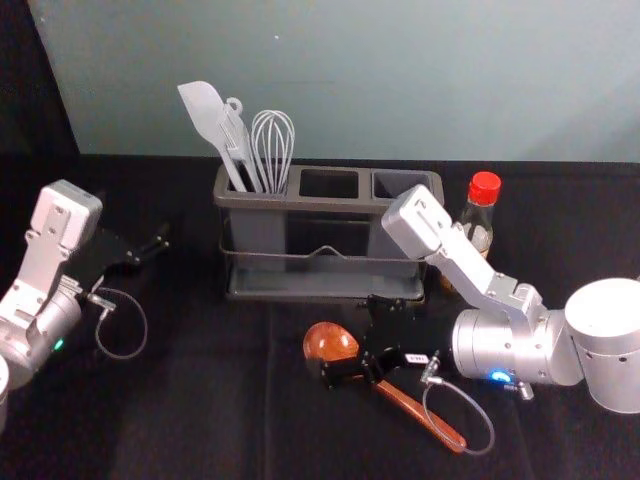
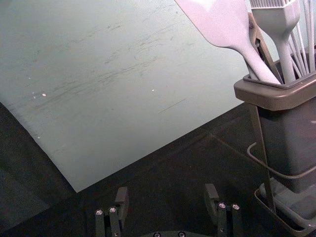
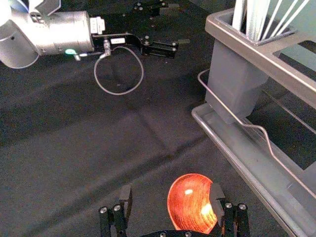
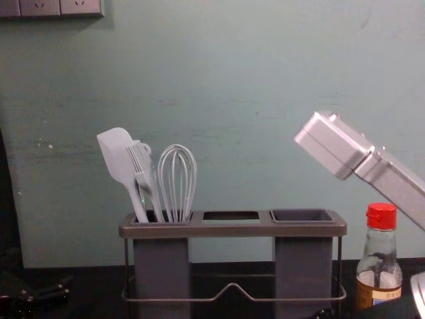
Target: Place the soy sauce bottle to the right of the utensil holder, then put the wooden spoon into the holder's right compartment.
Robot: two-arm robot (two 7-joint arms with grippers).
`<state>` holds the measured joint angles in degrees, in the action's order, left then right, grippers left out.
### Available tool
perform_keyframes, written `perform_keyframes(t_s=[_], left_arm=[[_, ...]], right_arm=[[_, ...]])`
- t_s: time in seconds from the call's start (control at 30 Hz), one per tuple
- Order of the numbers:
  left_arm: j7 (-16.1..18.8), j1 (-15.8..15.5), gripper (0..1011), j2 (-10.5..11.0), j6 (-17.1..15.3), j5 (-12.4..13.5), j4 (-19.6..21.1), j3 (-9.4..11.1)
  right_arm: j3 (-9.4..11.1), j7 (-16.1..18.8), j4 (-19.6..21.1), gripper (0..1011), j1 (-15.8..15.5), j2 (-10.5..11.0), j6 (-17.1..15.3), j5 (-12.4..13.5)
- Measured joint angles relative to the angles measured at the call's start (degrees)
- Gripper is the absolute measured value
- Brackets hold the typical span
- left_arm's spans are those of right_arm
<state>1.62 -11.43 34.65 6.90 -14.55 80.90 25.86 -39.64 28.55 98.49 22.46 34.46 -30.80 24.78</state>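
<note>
The utensil holder [image 1: 330, 205] stands at the back centre; its right compartment [image 4: 302, 216] is empty. Just right of it the soy sauce bottle [image 4: 380, 266] with a red cap stands upright; the right arm partly covers the bottle [image 1: 481, 215] in the head view. In front of the holder lies the wooden spoon [image 1: 425, 415], bowl toward the back left. My right gripper [image 1: 345, 370] is low over the spoon near its bowl. In the right wrist view, the spoon bowl shows between the open right gripper's fingers. My left gripper [image 1: 150, 245], open [image 2: 165, 202], is idle at the left.
A white spatula [image 1: 207, 115], a brush and a whisk [image 1: 273, 150] stand in the holder's left compartment. Black cloth [image 1: 200, 400] covers the table, and a pale wall [image 1: 350, 80] rises behind it.
</note>
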Motion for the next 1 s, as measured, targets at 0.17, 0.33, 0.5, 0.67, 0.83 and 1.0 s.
perform_keyframes(t_s=[0.17,0.33,0.5,0.67,0.83,1.0], left_arm=[[0.00,0.00,1005,0.00,0.00,0.00,0.00,0.00],[0.00,0.00,1005,0.00,0.00,0.00,0.00,0.00],[0.00,0.00,1005,0.00,0.00,0.00,0.00,0.00],[0.00,0.00,1005,0.00,0.00,0.00,0.00,0.00],[0.00,0.00,1005,0.00,0.00,0.00,0.00,0.00],[0.00,0.00,1005,0.00,0.00,0.00,0.00,0.00]], right_arm=[[-0.25,0.33,-1.70,1002,-0.30,-0.56,1.32,-1.40],[-1.04,0.82,-3.69,1000,-0.05,-1.50,2.09,-3.36],[-1.55,1.00,-5.36,1000,0.46,-2.57,2.27,-4.85],[-1.75,1.20,-6.74,1002,0.72,-3.46,2.22,-5.99],[-1.66,1.37,-7.41,1000,0.73,-4.07,2.19,-6.83],[-1.37,1.68,-8.34,1002,0.82,-4.87,2.24,-7.78]])
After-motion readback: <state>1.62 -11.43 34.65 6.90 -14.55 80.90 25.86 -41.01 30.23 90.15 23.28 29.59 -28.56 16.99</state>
